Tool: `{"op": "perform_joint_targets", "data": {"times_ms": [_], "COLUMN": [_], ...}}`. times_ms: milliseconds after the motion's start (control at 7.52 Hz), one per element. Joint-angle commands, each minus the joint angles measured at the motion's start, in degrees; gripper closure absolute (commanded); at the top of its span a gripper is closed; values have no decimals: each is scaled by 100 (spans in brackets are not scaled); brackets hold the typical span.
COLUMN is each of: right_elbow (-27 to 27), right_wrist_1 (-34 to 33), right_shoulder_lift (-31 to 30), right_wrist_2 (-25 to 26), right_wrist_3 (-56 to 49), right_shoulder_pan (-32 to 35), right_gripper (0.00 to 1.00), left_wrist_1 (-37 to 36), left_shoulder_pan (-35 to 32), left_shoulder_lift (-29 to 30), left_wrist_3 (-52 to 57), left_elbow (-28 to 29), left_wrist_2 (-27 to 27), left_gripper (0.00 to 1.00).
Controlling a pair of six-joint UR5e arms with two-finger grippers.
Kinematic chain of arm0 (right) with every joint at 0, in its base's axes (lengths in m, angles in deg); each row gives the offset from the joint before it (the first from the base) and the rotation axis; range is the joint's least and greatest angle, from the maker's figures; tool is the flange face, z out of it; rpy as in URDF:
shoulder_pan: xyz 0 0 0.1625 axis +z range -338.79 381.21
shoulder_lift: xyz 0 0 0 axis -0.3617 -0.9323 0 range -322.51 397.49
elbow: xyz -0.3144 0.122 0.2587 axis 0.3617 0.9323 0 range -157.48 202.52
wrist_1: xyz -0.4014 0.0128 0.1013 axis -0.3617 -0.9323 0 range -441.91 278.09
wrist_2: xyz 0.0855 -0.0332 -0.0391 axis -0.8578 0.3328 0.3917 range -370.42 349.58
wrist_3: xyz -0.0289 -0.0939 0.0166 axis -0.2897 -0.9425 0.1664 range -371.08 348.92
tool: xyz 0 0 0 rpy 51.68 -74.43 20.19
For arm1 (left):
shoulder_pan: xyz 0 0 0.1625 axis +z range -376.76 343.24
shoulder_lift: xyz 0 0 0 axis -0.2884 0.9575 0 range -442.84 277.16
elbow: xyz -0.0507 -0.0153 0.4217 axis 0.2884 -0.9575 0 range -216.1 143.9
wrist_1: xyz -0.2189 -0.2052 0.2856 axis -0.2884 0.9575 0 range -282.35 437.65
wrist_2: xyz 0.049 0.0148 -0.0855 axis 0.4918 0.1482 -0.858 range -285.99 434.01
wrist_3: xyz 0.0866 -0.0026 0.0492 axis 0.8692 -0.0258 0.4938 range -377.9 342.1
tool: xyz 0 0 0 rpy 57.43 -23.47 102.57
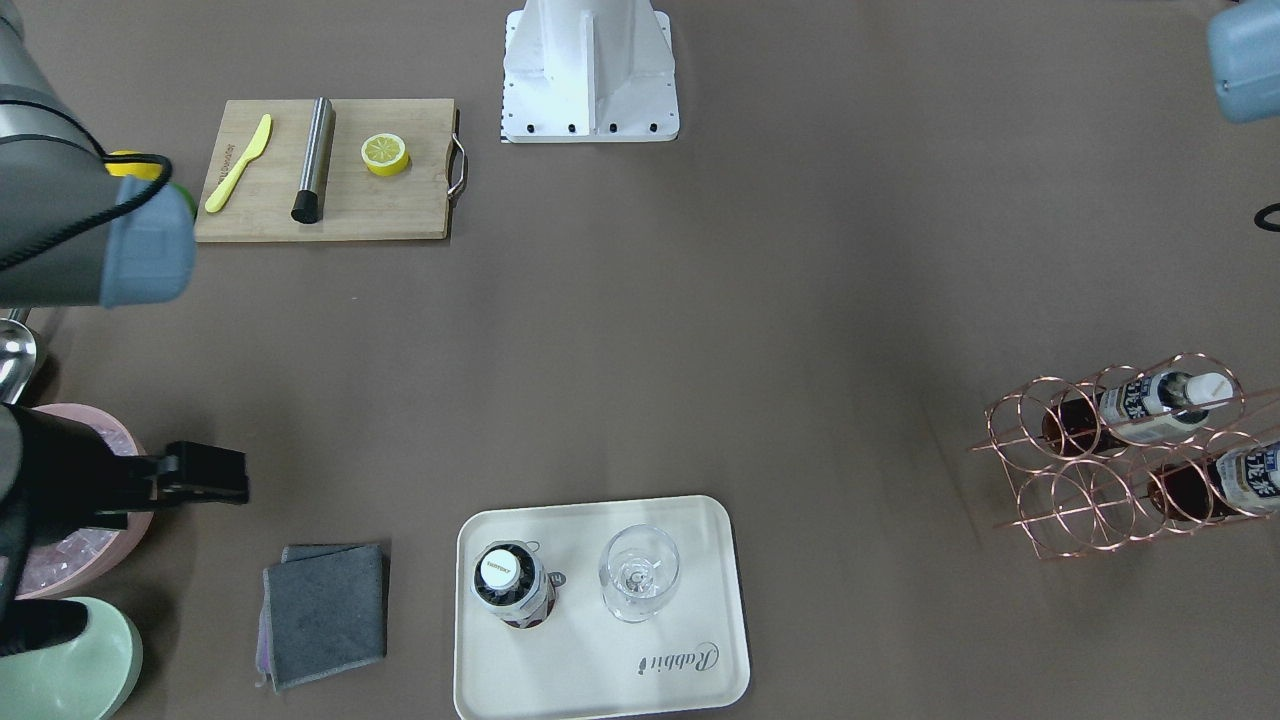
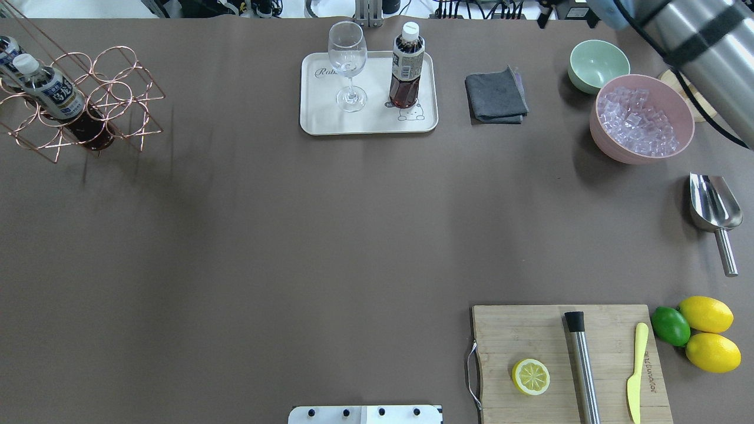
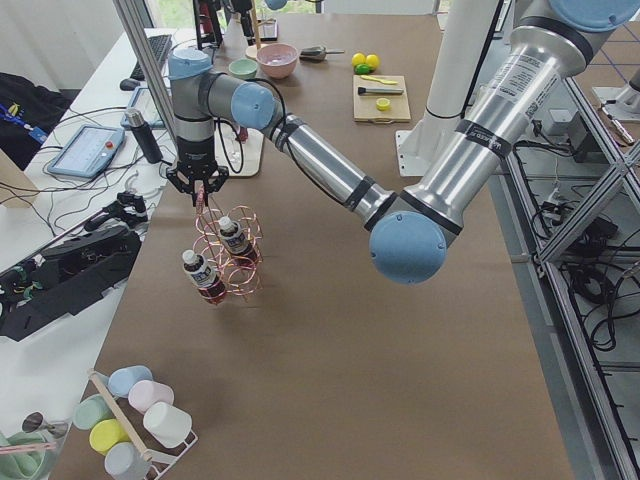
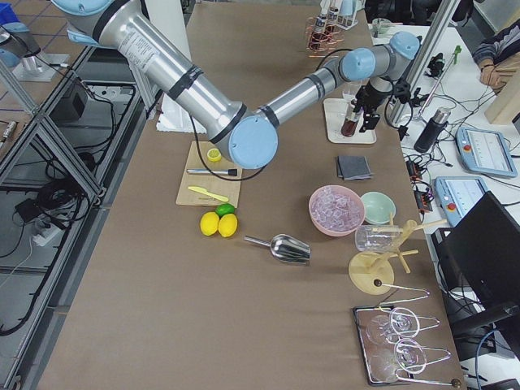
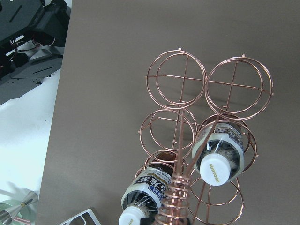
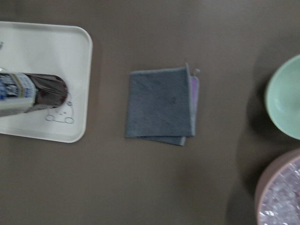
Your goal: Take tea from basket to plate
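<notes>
One tea bottle [image 1: 512,583] stands upright on the cream plate [image 1: 600,670], beside a stemmed glass [image 1: 638,572]. It also shows in the overhead view [image 2: 406,70]. Two more tea bottles [image 1: 1150,405] [image 1: 1240,475] lie in the copper wire basket [image 1: 1080,480], also seen in the left wrist view [image 5: 183,84]. My right gripper [image 1: 215,475] hovers apart from the plate, above the grey cloth side, empty, its jaws apparently apart. My left gripper [image 3: 200,185] is closed on the basket's handle.
A folded grey cloth [image 1: 325,612] lies next to the plate. A pink bowl of ice [image 2: 642,118], a green bowl [image 2: 596,62] and a metal scoop [image 2: 713,206] are at the right. A cutting board [image 2: 565,359] holds a lemon half, muddler and knife.
</notes>
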Motion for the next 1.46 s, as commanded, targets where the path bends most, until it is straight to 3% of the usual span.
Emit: {"op": "perform_joint_targets", "data": {"times_ms": [0,133,266,532,798,931,1064,1330], "right_elbow": [-2165,-2774,-2928,-2799,-2648,-2857,-3007,-3105], "right_wrist_1": [-122,-279,-263,-281,-298,-229,-324,-246], "right_shoulder_lift": [-2261,-3113,-3853,-4410,-4702,-4921,-5037,-5108], "right_wrist_2": [-18,-9,8,540,528,562,666,676], "right_wrist_3": [-26,-35,-61,-916,-1239,-1291,-1300,-1309], "right_shoulder_pan": [388,502,773,1450,2196,2278,2270,2288], "right_gripper": [0,0,0,0,0,0,0,0], "left_wrist_1": [512,756,1289,1435,1444,1436,1453,1444], "left_shoulder_pan": [3,3,3,3,3,12,3,-6], "left_shoulder_lift": [10,10,10,45,46,46,2,-68], "left_wrist_3": [-43,-69,-78,-78,-69,-61,-87,-533], "left_elbow": [450,669,984,1172,1146,1119,1049,857], "left_wrist_2": [79,88,88,80,80,80,71,9], "left_gripper": [100,100,100,100,100,26,2,2]}}
